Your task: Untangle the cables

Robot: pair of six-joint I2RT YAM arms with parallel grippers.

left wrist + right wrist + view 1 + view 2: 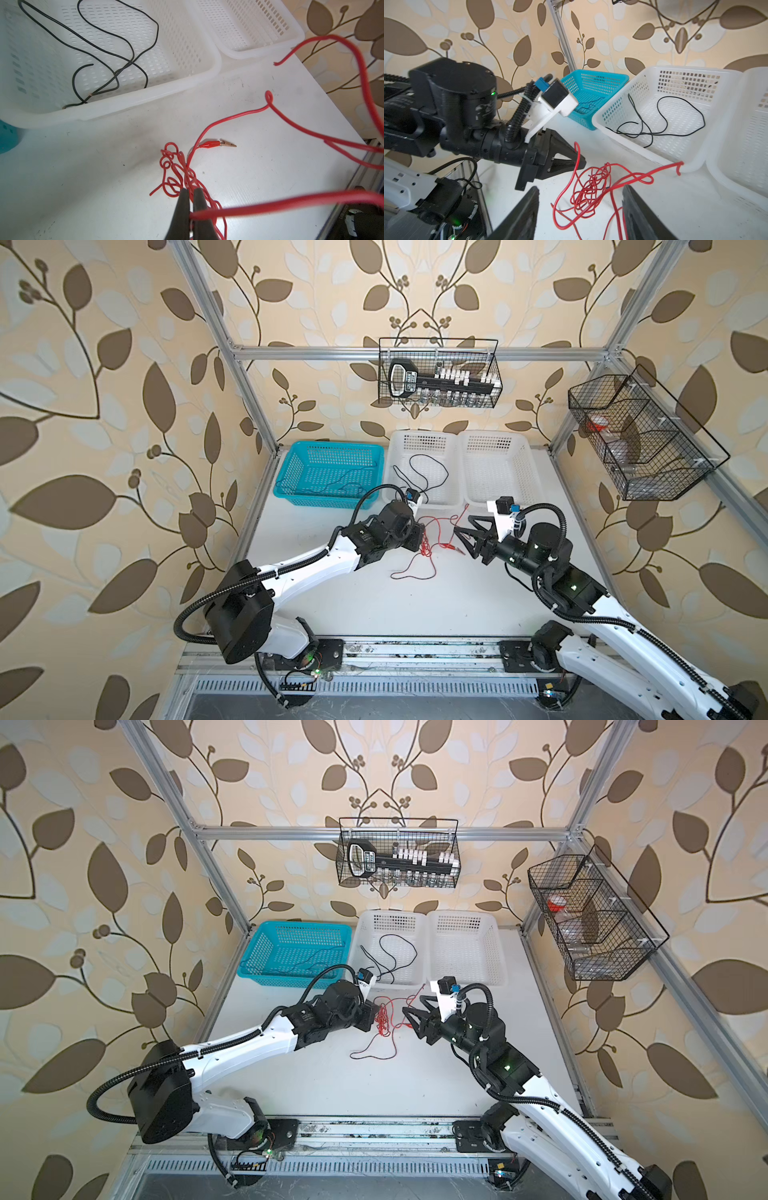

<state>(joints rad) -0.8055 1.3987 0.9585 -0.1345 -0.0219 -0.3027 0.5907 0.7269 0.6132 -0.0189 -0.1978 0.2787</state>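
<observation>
Left claw (pixel 191 190) on red cable (pixel 291 202) (knotty)

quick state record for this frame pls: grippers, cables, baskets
left gripper: shut on red cable, at the tangle
right gripper: open, jaws either side of the red tangle, gripping nothing
red cable: knotted on the table between the arms; clip lies free
black cable: in middle white basket
teal basket: holds thin dark cable
task: red tangle not yet undone
</observation>
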